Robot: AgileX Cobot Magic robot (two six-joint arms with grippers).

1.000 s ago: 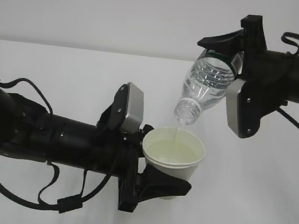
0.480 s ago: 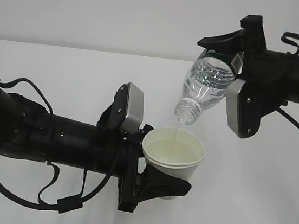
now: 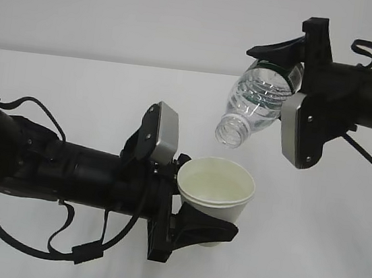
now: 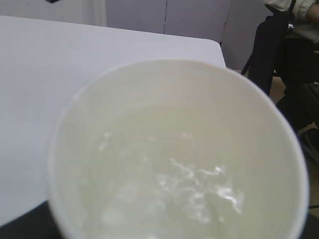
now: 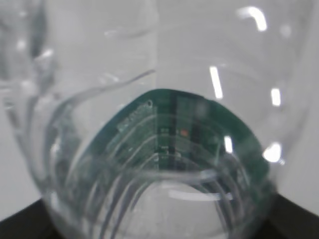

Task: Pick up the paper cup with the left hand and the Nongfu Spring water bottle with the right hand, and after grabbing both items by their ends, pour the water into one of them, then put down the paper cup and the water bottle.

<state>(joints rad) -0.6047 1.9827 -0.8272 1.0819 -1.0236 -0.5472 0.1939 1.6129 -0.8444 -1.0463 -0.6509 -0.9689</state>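
Pouring is ending: I am holding the paper cup (image 3: 215, 190) in the left gripper (image 3: 193, 214), clamped, and the tilted Nongfu Spring water bottle (image 3: 255, 103) at its one o'clock in the right gripper (image 3: 291, 64), clamped; next, setting both on the desk (image 3: 77, 85).

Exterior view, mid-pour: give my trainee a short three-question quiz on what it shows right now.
1. True or false: the Nongfu Spring water bottle is tilted with its open mouth pointing down toward the paper cup.
2. Which tool holds the cup? A) left tool B) right tool C) neither
3. Fill in: the left wrist view shows that the cup contains ____.

Key:
1. True. The mouth hangs above the cup's rim, not touching it, and no stream is visible.
2. A. The left tool grips the cup from the side; the right tool grips the bottle at its base end.
3. Water, rippled and glinting inside.
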